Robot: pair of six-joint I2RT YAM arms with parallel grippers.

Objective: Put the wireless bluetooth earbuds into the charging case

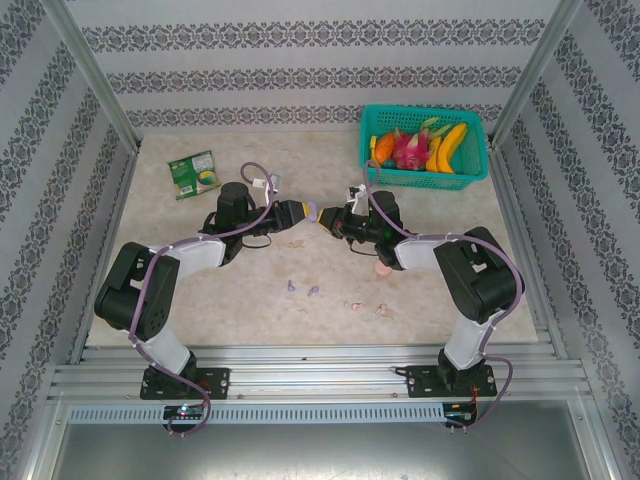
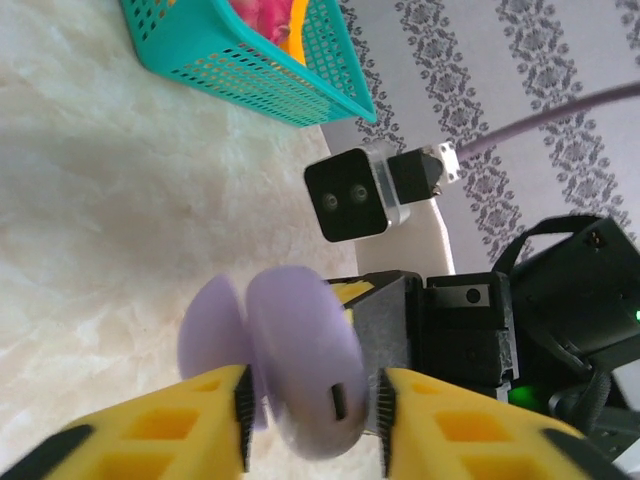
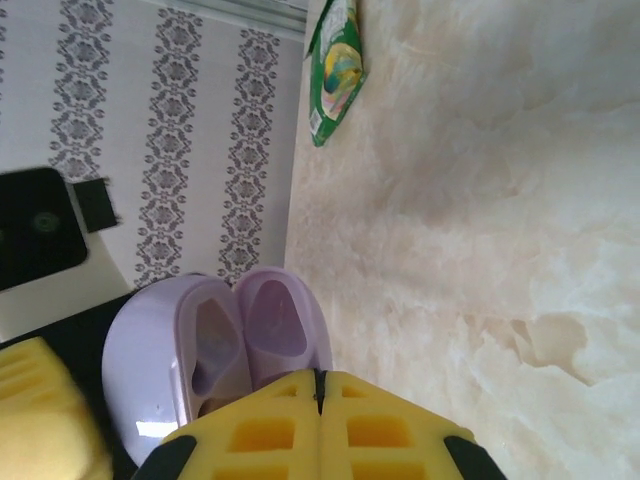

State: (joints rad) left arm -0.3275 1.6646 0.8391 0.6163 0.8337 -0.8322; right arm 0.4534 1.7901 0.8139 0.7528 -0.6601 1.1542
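Observation:
The lilac charging case (image 2: 300,360) hangs in the air at mid-table, its lid swung open and two empty wells showing (image 3: 270,320). My left gripper (image 2: 312,420) stands open around it, with a gap between the case and the right pad. My right gripper (image 3: 319,375) is shut, its yellow fingertips meeting at the case's near edge; whether they pinch it I cannot tell. In the top view the two grippers (image 1: 308,212) (image 1: 326,217) meet tip to tip. The earbuds lie on the table in front: lilac bits (image 1: 291,286) (image 1: 313,291) and pink bits (image 1: 354,305) (image 1: 384,310).
A teal basket (image 1: 470,150) of toy fruit stands at the back right, also in the left wrist view (image 2: 250,60). A green packet (image 1: 194,173) lies at the back left. A pink round disc (image 1: 384,270) sits by the right arm. Metal rails border the table.

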